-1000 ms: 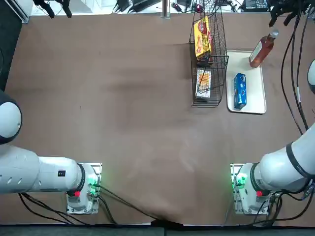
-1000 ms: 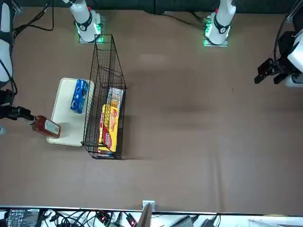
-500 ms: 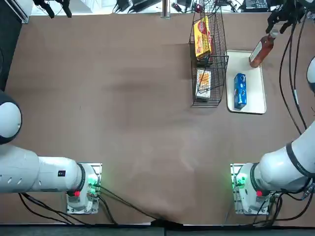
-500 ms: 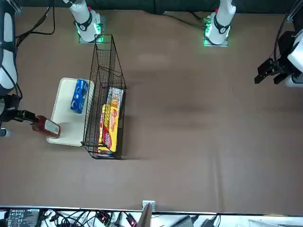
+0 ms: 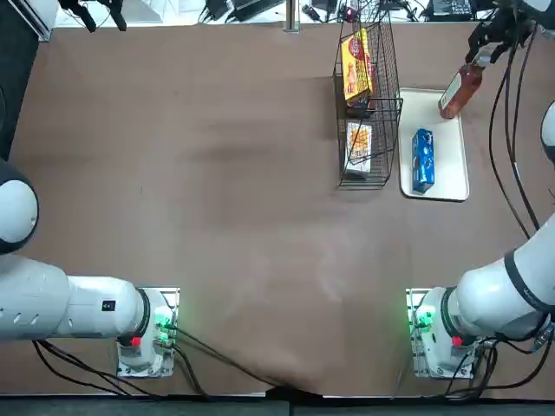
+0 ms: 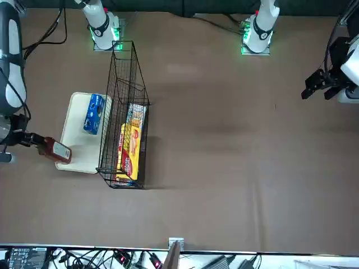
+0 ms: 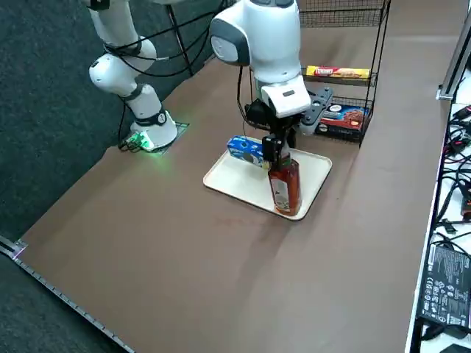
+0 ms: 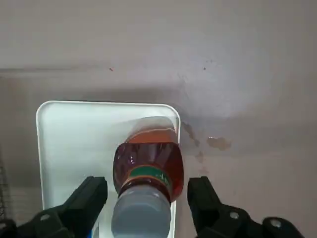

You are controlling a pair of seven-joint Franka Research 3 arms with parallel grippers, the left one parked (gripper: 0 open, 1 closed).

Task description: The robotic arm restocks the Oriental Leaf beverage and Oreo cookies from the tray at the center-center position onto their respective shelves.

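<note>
The Oriental Leaf beverage stands upright at the far end of the white tray, reddish-brown with a white cap. My right gripper hangs over its top, open, one finger on each side of the cap with a gap on both sides. The side view shows the gripper at the neck of the bottle. The blue Oreo cookies lie flat at the tray's near end. The black wire shelves stand just left of the tray.
Yellow-and-red packs sit on the rack's tiers, with another pack lower down. Black cables trail from my arm along the table's right edge. Cables and equipment line the far edge.
My right gripper has come down a little around the bottle's cap. The bottle, the Oreo pack and the tray have not moved.
</note>
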